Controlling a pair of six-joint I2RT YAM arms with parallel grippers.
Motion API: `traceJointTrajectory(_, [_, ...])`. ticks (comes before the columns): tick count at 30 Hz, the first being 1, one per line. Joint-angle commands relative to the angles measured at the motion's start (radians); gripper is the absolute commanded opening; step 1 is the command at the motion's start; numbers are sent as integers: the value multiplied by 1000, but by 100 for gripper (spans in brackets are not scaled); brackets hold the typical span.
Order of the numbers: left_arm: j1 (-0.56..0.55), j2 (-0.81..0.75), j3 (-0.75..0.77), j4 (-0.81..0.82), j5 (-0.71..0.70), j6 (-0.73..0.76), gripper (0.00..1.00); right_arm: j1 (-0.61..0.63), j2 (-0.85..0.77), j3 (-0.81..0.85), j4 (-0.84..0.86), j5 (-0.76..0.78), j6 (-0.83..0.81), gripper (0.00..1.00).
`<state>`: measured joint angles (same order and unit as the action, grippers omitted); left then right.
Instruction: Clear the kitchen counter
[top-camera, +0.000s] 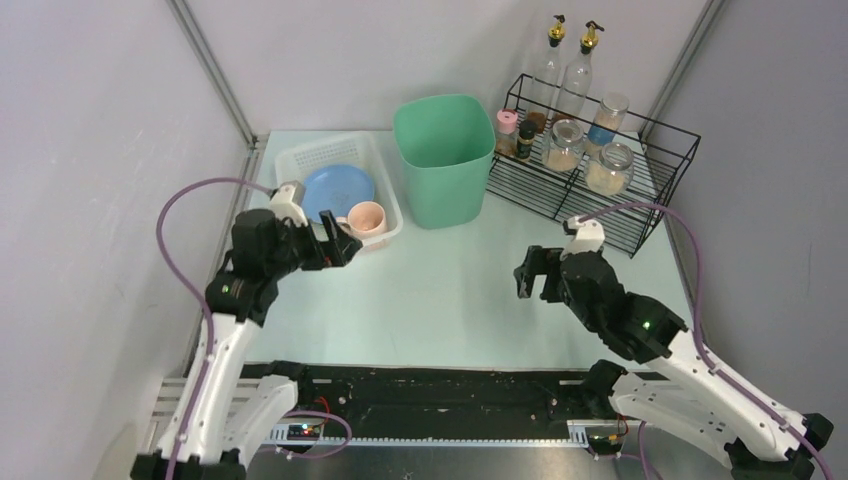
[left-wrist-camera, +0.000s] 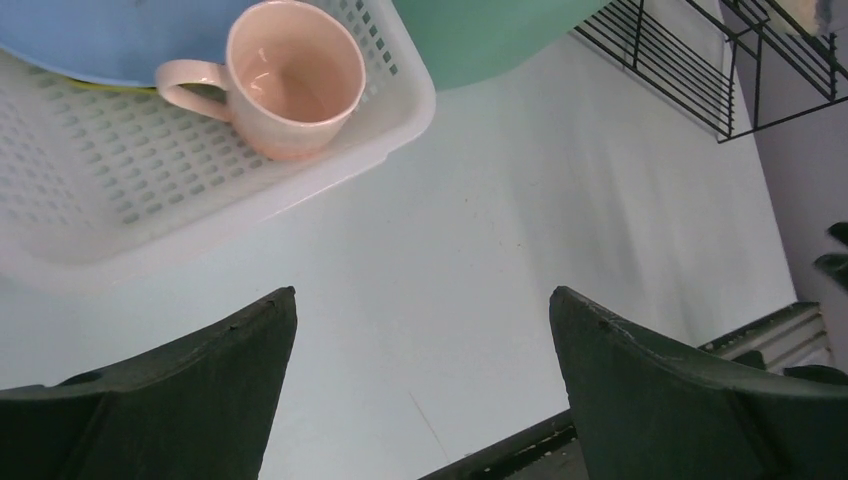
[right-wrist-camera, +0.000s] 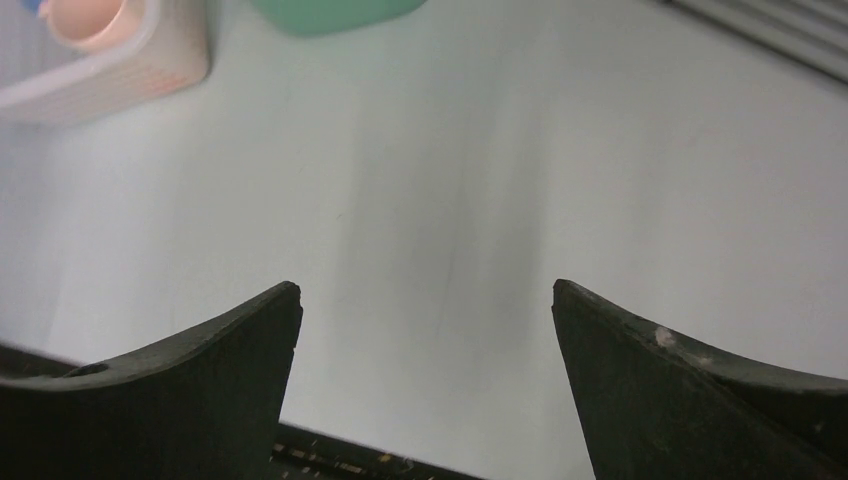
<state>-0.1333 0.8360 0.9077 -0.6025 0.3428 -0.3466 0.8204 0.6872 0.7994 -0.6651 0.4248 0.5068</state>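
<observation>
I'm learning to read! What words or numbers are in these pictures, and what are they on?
No text can be read in any view.
The glass jar with a blue band in the black wire rack may carry a label, but it is too small to read.
The pink ceramic mug, white perforated plastic basket, green plastic bin and pale mint-white kitchen counter show no writing.
</observation>
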Motion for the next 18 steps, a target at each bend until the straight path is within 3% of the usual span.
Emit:
traceJointTrajectory(1, [-5, -170, -70, 9, -86, 39, 100, -1, -49, 67, -25, 248, -69, 99])
traceJointTrajectory(7, [-6, -326, -148, 18, -121, 41, 100, -1, -96, 82, -44, 315, -123, 99])
traceJointTrajectory(13, [-5, -385, -211, 32, -92, 12, 100, -1, -119, 48, -91, 328, -155, 99])
traceJointTrajectory(18, [-5, -413, -221, 36, -84, 17, 100, -1, -205, -6, -27, 328, -199, 99])
